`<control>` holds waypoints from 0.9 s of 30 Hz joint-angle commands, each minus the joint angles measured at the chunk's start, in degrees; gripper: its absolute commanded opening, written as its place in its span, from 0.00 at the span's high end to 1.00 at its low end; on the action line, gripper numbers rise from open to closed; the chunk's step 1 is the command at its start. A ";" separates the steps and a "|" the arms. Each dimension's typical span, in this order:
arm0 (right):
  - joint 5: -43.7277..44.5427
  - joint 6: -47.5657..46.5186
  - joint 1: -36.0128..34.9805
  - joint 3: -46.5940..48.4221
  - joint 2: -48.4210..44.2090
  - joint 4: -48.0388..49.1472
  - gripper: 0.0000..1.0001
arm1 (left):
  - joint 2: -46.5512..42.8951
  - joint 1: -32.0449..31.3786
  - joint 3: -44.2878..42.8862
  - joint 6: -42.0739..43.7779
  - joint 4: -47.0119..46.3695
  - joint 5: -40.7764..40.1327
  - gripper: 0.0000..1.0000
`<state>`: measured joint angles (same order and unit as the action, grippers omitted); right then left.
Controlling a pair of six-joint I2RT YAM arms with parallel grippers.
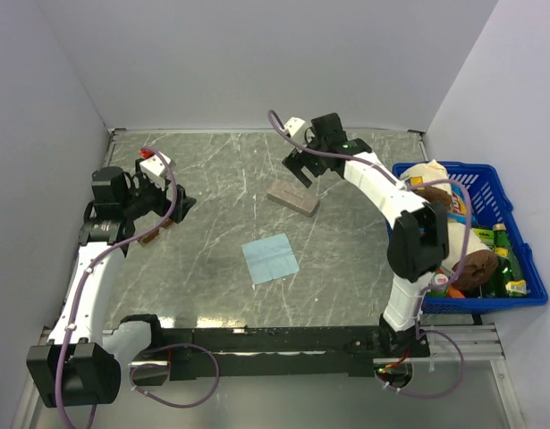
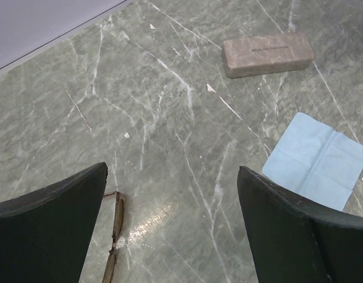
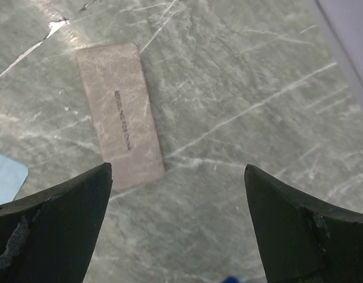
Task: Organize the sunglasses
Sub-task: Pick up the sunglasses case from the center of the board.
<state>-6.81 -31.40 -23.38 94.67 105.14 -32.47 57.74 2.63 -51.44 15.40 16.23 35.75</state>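
Amber-lensed, thin dark-framed sunglasses lie on the grey marbled desk beneath the spread, empty left claw, mostly hidden behind one finger; the right claw, likewise spread, hangs above a grey-brown rectangular case.

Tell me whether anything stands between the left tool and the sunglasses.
Nothing visible does. The left tool hangs open well above the sunglasses, which lie on the table, partly hidden behind one finger. The case and the blue cloth lie well off to the side, out of the path.
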 commanded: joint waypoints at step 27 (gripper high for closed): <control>-5.85 -5.43 0.08 8.16 16.85 -12.18 0.00 | 1.77 -0.17 0.20 0.86 0.30 7.23 0.03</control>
<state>-10.66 -34.76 -23.38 102.76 121.56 -42.28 59.40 2.63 -51.33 15.42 17.15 40.62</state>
